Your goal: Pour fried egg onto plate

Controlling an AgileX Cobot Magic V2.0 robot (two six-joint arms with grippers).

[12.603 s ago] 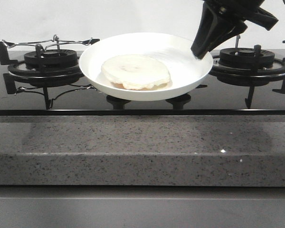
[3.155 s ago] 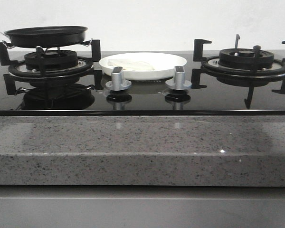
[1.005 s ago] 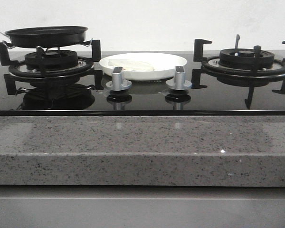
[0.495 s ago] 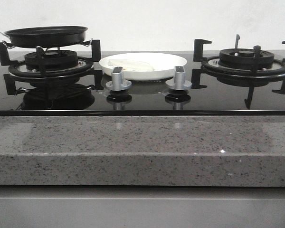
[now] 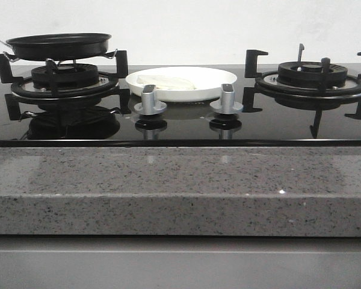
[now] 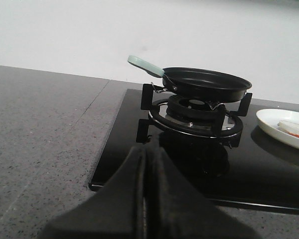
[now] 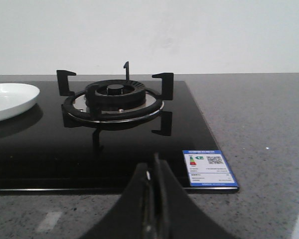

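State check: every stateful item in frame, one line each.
Black frying pan: on the left burner, upright; its inside is partly in view.
Wide white glossy plate: flat on the hob between the burners, holding the egg.
Pale cream fried egg: lying on the plate.
Right burner: bare.
Left gripper: shut, holding nothing.
Right gripper: shut, holding nothing.

white plate [image 5: 216, 77], black pan [image 5: 59, 45], grey speckled counter [image 5: 180, 186]
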